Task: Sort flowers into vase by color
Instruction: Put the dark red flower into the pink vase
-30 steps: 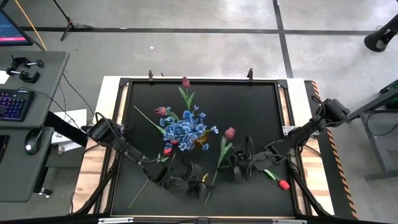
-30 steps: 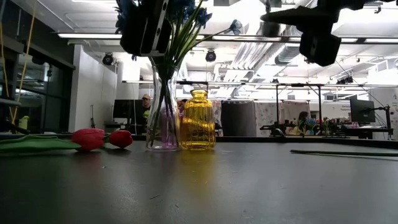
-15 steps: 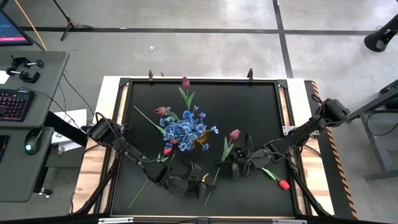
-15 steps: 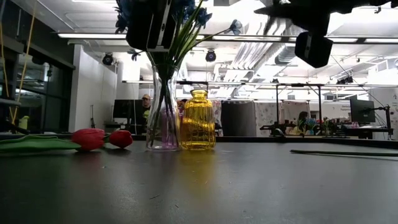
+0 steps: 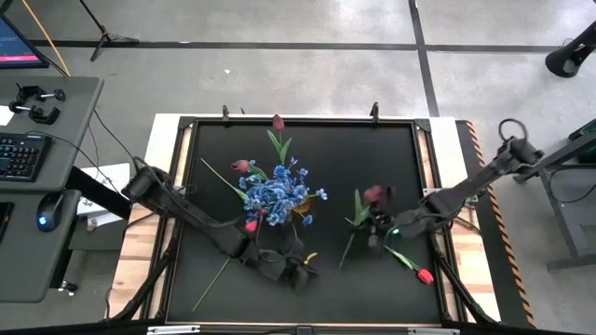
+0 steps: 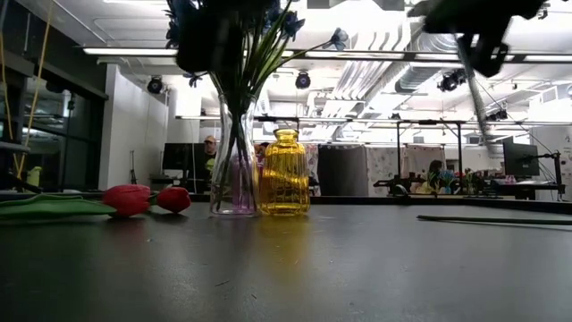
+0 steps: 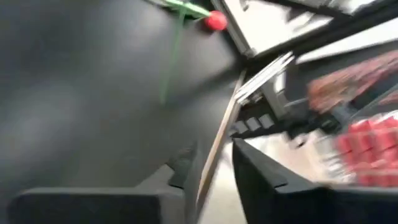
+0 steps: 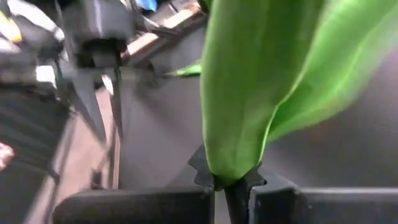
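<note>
The black table (image 5: 391, 158) bears three vases (clear (image 6: 234, 170), yellow (image 6: 285, 172), purple) and scattered tulips (image 5: 277, 123).

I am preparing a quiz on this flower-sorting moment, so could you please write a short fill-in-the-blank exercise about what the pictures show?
1. The right pincer is shut on the stem of a dark ____ tulip.
2. The blue flowers stand in the ____ glass vase.
3. Beside that vase stands an empty ____ vase.
4. A bright red tulip lies flat on the table near the ____ arm.

Missing words: maroon; clear; yellow; right
</note>
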Tool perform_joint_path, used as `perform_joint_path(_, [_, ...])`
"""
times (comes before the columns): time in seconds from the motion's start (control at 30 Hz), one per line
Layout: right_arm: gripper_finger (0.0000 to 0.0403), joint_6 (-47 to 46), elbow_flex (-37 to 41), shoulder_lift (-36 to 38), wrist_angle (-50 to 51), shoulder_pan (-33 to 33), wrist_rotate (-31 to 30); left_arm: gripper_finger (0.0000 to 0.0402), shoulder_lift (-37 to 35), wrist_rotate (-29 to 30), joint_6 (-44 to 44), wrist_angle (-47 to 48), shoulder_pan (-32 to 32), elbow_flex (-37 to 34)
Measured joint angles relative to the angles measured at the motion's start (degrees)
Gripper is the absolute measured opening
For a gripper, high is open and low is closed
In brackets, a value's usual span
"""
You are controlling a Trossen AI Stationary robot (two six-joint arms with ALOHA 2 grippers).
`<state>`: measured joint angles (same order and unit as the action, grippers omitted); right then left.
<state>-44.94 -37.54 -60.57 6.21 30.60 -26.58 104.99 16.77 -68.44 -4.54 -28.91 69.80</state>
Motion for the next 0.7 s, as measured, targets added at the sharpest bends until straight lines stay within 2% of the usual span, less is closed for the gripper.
perform_joint_path(0.13, [0.0001, 1.6, 0.0, 7.0, 8.7, -0.3, -4.9, 0.0126, -8.1, 3.0, 3.2, 16.9, 0.1, 0.0])
perform_joint_path(0.23, [0.0001, 6.4, 0.0, 8.3, 8.4, -1.9, -10.7, 0.0146, -14.3, 12.0, 2.1, 27.6, -2.6, 0.0])
perform_joint_path(0.33, [0.0001, 14.1, 0.0, 7.0, 2.7, -6.7, -11.7, 0.0155, -19.3, 24.3, -2.0, 35.2, -7.5, 0.0])
perform_joint_path(0.43, [0.0, 23.1, 0.0, 4.7, -5.8, -14.2, -3.8, 0.0156, -22.9, 35.4, -8.2, 41.4, -12.4, 0.0])
perform_joint_path(0.5, [0.0, 27.0, 0.0, 3.4, -10.5, -19.6, 1.8, 0.0156, -25.0, 40.4, -11.1, 44.3, -15.3, 0.0])
perform_joint_path(0.6, [0.0, 30.2, 0.0, 2.6, -12.4, -27.0, 6.5, 0.0157, -28.4, 43.4, -12.1, 46.5, -17.8, 0.0])
perform_joint_path(0.7, [0.0, 33.2, 0.0, 2.3, -14.5, -33.6, 11.9, 0.0157, -32.4, 43.9, -8.7, 46.7, -18.9, 0.0])
